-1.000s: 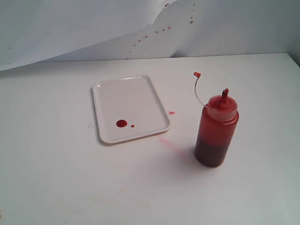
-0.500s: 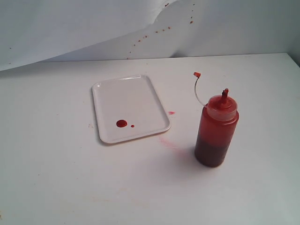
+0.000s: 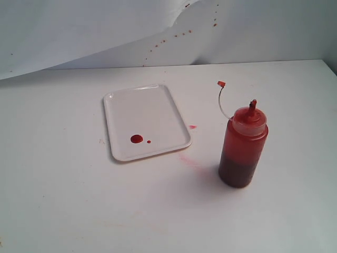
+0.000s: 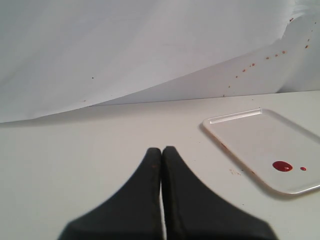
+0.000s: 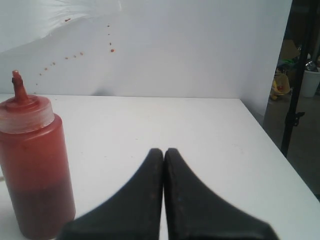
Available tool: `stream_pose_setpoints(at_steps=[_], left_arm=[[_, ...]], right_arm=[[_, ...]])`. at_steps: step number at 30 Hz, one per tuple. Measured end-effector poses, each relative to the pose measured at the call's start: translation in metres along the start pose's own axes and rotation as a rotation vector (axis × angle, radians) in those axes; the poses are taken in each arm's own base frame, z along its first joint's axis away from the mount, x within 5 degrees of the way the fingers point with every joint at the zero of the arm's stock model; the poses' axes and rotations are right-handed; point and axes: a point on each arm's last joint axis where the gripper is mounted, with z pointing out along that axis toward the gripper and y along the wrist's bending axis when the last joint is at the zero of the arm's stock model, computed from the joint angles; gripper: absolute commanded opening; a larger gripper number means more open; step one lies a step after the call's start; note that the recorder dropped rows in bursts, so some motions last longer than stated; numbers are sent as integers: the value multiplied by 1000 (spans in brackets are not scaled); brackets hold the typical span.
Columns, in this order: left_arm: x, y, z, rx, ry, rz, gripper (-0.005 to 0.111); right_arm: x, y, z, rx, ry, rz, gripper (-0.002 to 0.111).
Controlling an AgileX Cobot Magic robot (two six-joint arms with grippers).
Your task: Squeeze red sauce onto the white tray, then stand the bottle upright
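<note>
The bottle (image 3: 243, 146) stands upright on the table, right of the white tray (image 3: 145, 100), with its thin tethered cap (image 3: 221, 84) hanging open. Two round blobs of red sauce (image 3: 137, 139) lie near the tray's front edge. Neither arm appears in the exterior view. In the left wrist view my left gripper (image 4: 161, 150) is shut and empty, with the white tray (image 4: 250, 135) and red sauce (image 4: 282, 166) off to one side. In the right wrist view my right gripper (image 5: 164, 151) is shut and empty, apart from the bottle (image 5: 35, 160) beside it.
A white sheet (image 3: 105, 31) with red splatter specks hangs behind the table. Faint pinkish smears (image 3: 187, 159) mark the table between tray and bottle. The table's right edge (image 5: 272, 150) drops off beside my right gripper.
</note>
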Motion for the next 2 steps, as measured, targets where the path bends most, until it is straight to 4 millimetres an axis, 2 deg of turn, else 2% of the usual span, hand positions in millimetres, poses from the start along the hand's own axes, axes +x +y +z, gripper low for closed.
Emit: stream_pose_setpoints(at_steps=[2], left_arm=[[0,0,0,0,0,0,0]], right_arm=[[0,0,0,0,0,0,0]])
